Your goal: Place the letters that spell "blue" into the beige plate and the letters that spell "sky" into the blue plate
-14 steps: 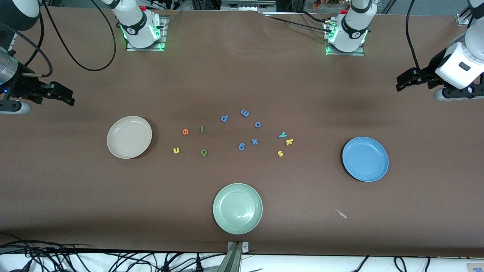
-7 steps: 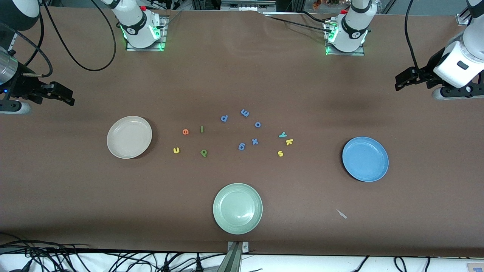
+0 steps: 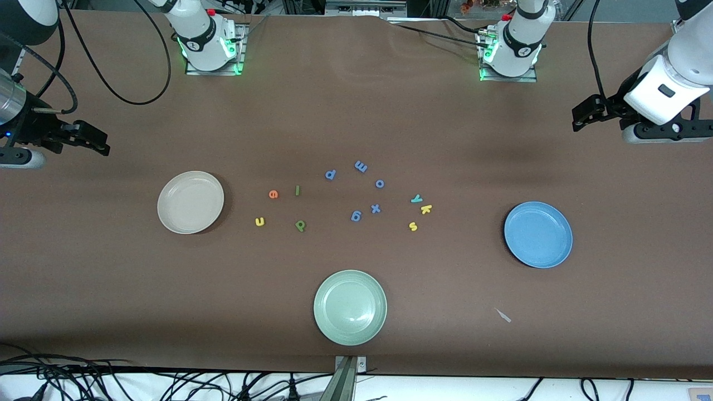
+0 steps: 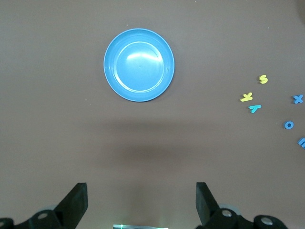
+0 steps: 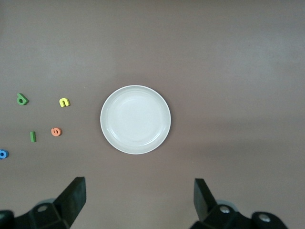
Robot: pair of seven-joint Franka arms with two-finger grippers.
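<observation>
The beige plate [image 3: 190, 201] [image 5: 135, 119] lies bare toward the right arm's end. Beside it are the orange e [image 3: 273, 194], green l [image 3: 297, 190], yellow u [image 3: 259, 221] and green b [image 3: 300, 225]. The blue plate [image 3: 538, 234] [image 4: 139, 65] lies bare toward the left arm's end. The teal y [image 3: 416, 198], yellow k [image 3: 425, 209] and yellow s [image 3: 413, 226] sit between it and the middle. My left gripper [image 3: 580, 119] [image 4: 142, 191] hangs open and empty over bare table at its end. My right gripper [image 3: 99, 142] [image 5: 139, 187] waits open and empty at the other end.
Several blue letters [image 3: 356, 215] are scattered in the middle between the two letter groups. A pale green plate [image 3: 350, 307] lies nearest the front camera. A small scrap [image 3: 503, 315] lies on the brown cloth nearer the camera than the blue plate.
The left arm's hand has shifted a little toward the bases' edge of the table and inward. The right arm, the letters and the plates have not moved.
</observation>
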